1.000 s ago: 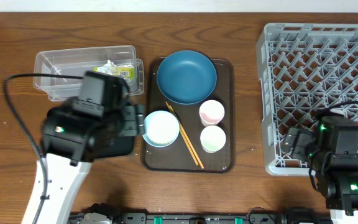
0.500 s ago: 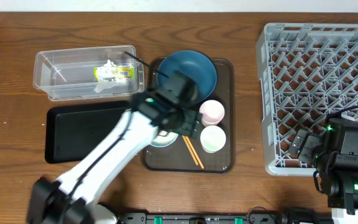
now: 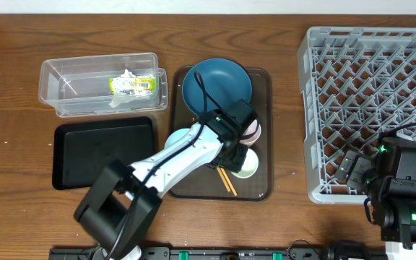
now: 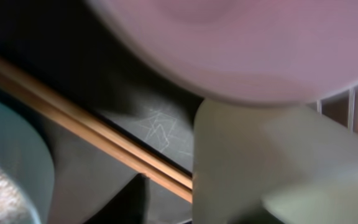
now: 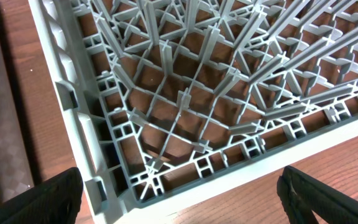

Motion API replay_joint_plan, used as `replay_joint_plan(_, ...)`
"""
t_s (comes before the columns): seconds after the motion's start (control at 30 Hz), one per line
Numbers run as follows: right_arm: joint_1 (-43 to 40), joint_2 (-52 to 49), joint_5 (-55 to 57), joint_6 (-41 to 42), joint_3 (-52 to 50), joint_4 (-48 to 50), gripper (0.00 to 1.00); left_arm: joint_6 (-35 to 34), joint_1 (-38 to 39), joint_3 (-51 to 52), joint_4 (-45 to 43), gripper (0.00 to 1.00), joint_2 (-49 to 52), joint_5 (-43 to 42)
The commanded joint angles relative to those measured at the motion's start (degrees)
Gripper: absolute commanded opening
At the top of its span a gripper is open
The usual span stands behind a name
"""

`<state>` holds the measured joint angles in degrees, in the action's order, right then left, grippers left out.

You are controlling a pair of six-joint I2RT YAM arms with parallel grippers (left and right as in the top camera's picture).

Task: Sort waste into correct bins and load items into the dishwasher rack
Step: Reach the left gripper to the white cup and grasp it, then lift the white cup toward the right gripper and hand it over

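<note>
The brown wooden table [image 3: 286, 101] carries four things directly: a clear plastic tub [image 3: 96, 59] toward the far left corner, a black tray [image 3: 92, 148] just nearer than it, a dark brown serving tray [image 3: 258, 188] mid-table, and a grey dishwasher rack [image 3: 381, 72] along the right edge

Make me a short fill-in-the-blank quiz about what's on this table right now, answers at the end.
The yellow-green wrapper lies ____ the clear tub.
The dark blue plate sits on the ____ serving tray.
The right gripper hangs over the dishwasher rack with its jaws ____.
The second cup, beside the pink cup, is pale ____.
Missing words: inside, brown, open, green.
</note>
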<state>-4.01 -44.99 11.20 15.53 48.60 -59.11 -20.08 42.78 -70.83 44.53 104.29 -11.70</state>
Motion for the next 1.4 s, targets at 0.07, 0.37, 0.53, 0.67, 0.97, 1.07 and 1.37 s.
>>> replay_joint_plan(0.07,-0.5,0.1,0.5,0.7,0.9,-0.1,0.99,-2.8,0.0,0.1,0.4,0.19,0.1,-0.1)
replay_joint_plan(0.37,-0.5,0.1,-1.4,0.7,0.9,-0.2,0.99,-2.7,-2.1,-0.6,4.6,0.06,-7.4,-8.1)
replay_joint_plan(0.53,-0.5,0.1,-8.7,-3.0,0.9,1.7,0.99,-2.8,-8.4,-0.6,4.9,0.06,-19.0,-10.6)
replay_joint_plan(0.67,-0.5,-0.4,-23.2,-9.2,0.8,5.8,0.99,-2.7,-15.8,-0.6,1.9,0.06,-25.1,-17.9)
replay_joint_plan(0.97,-0.4,-7.2,-68.3,-27.5,0.8,12.8,0.99,0.1,-26.4,-0.6,-10.6,0.06,-21.8,-54.3)
replay_joint_plan(1.07,-0.4,-10.8,-80.4,-32.1,0.8,14.3,0.99,0.1,-26.3,-0.6,-13.0,0.06,-18.4,-61.3)
replay_joint_plan(1.37,-0.4,-19.0,-89.9,-35.8,0.8,18.6,0.99,0.0,-23.8,-0.6,-15.3,0.06,-9.6,-70.3)
